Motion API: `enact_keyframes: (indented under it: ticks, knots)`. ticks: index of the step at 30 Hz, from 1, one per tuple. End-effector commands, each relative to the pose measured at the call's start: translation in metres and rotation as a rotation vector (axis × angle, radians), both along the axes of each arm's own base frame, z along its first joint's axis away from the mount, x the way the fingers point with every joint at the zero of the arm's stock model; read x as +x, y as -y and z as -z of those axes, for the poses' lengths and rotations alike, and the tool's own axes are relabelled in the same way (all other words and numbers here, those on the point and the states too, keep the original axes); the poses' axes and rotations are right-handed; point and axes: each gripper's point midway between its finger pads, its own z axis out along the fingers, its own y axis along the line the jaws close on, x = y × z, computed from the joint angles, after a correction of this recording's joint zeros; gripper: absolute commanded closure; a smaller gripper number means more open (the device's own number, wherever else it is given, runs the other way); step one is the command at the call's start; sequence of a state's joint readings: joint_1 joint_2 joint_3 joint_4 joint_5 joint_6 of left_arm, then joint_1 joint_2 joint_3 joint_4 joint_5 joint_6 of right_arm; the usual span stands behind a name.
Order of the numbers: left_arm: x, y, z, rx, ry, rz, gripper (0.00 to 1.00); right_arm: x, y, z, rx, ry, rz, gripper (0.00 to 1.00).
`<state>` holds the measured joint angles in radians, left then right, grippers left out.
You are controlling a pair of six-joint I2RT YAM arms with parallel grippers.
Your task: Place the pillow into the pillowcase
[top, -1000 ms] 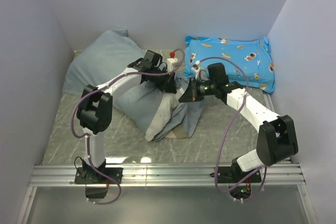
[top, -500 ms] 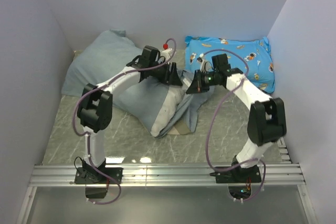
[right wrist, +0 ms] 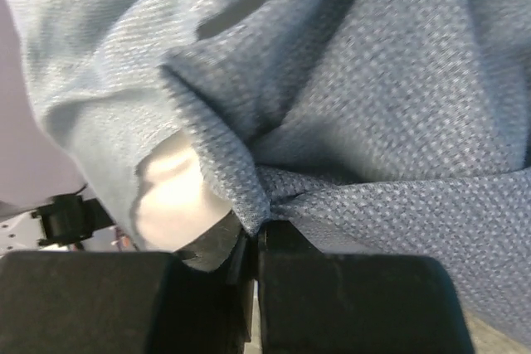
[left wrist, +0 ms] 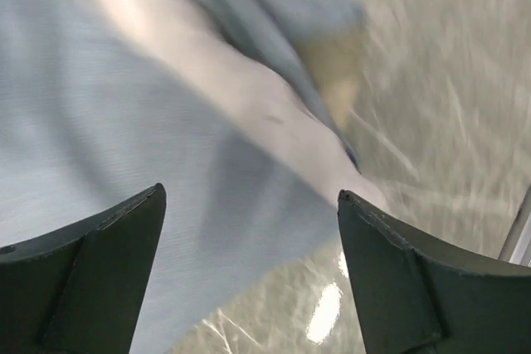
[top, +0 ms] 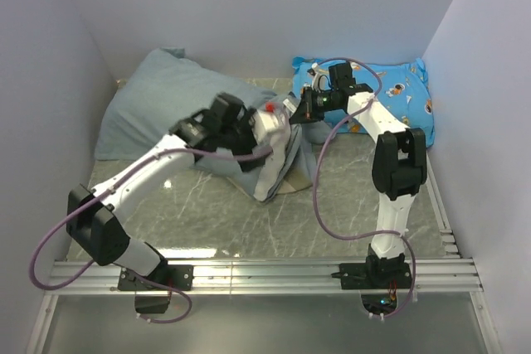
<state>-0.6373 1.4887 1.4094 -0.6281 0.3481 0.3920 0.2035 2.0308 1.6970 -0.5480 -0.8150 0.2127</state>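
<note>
The grey-blue pillowcase (top: 158, 97) lies bulging at the back left, with the white pillow (top: 274, 163) sticking out of its open end at mid-table. My left gripper (top: 253, 134) hovers over that end, open and holding nothing. In the left wrist view its fingers (left wrist: 91, 271) stand wide apart above the pale pillow (left wrist: 249, 97), with the left gripper (left wrist: 250, 194) clear of the fabric. My right gripper (top: 303, 109) is shut on a bunched fold of the pillowcase (right wrist: 373, 105), pinched at the right gripper (right wrist: 261, 223) fingertips.
A bright blue cartoon-print cushion (top: 390, 93) lies at the back right, just behind the right arm. Walls close in on the left, back and right. The marble table (top: 348, 196) runs to a metal rail (top: 265, 273) at the near edge. A tan flap (left wrist: 340, 64) lies beside the pillow.
My left gripper opened, let go of the fabric and its arm swung back toward the near left. The right gripper drew the pillowcase edge toward the back right.
</note>
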Motion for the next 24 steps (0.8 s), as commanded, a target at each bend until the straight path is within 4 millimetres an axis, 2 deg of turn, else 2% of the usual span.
enact_keyframes:
  ticks: [1, 2, 3, 5, 6, 8, 9, 11, 12, 14, 15, 16, 17, 18, 19, 20, 21, 22, 24]
  knots:
    - [-0.019, -0.004, 0.052, 0.229, 0.099, 0.150, 0.10, -0.024, -0.009, -0.041, 0.064, 0.031, -0.042, 0.94]
    - [-0.013, 0.000, 0.058, 0.240, 0.128, 0.153, 0.10, -0.034, -0.006, -0.032, 0.052, -0.008, -0.039, 0.91]
    - [-0.014, 0.006, 0.063, 0.249, 0.146, 0.178, 0.10, -0.038, -0.004, -0.027, 0.036, -0.020, -0.031, 0.77]
    - [-0.010, 0.009, 0.079, 0.314, 0.198, 0.219, 0.10, -0.048, 0.003, -0.012, -0.016, -0.058, -0.014, 0.67]
    - [-0.004, 0.018, 0.078, 0.309, 0.251, 0.227, 0.09, -0.051, 0.007, -0.005, -0.035, -0.074, -0.003, 0.55]
    - [0.002, 0.022, 0.095, 0.366, 0.279, 0.260, 0.09, -0.061, 0.016, 0.015, -0.095, -0.137, 0.021, 0.52]
    - [0.011, 0.022, 0.097, 0.393, 0.311, 0.236, 0.09, -0.065, 0.020, 0.020, -0.111, -0.154, 0.027, 0.51]
    - [0.019, 0.022, 0.117, 0.448, 0.297, 0.230, 0.11, -0.075, 0.029, 0.029, -0.142, -0.193, 0.044, 0.50]
    - [0.029, 0.022, 0.118, 0.461, 0.315, 0.194, 0.17, -0.077, 0.033, 0.032, -0.156, -0.203, 0.055, 0.50]
    - [0.034, 0.024, 0.133, 0.474, 0.279, 0.158, 0.24, -0.083, 0.045, 0.036, -0.195, -0.210, 0.084, 0.50]
    - [0.037, 0.024, 0.137, 0.472, 0.255, 0.142, 0.38, -0.085, 0.048, 0.037, -0.210, -0.209, 0.090, 0.50]
    - [0.040, 0.031, 0.132, 0.438, 0.217, 0.109, 0.50, -0.086, 0.052, 0.038, -0.227, -0.210, 0.101, 0.50]
    - [0.041, 0.033, 0.142, 0.436, 0.165, 0.097, 0.61, -0.091, 0.055, 0.041, -0.240, -0.219, 0.103, 0.50]
    - [0.052, 0.041, 0.127, 0.388, 0.149, 0.076, 0.76, -0.092, 0.056, 0.038, -0.237, -0.210, 0.108, 0.50]
    - [0.043, 0.045, 0.135, 0.350, 0.051, 0.088, 0.85, -0.093, 0.057, 0.039, -0.241, -0.214, 0.115, 0.50]
    - [0.043, 0.049, 0.129, 0.313, 0.020, 0.082, 0.94, -0.093, 0.055, 0.037, -0.230, -0.209, 0.115, 0.51]
    - [0.051, 0.052, 0.115, 0.263, 0.003, 0.078, 1.00, -0.094, 0.050, 0.032, -0.194, -0.225, 0.121, 0.52]
    - [0.043, 0.058, 0.112, 0.210, -0.058, 0.116, 1.00, -0.092, 0.048, 0.032, -0.183, -0.229, 0.137, 0.52]
    - [0.045, 0.056, 0.103, 0.172, -0.094, 0.113, 1.00, -0.080, 0.044, 0.028, -0.158, -0.206, 0.169, 0.52]
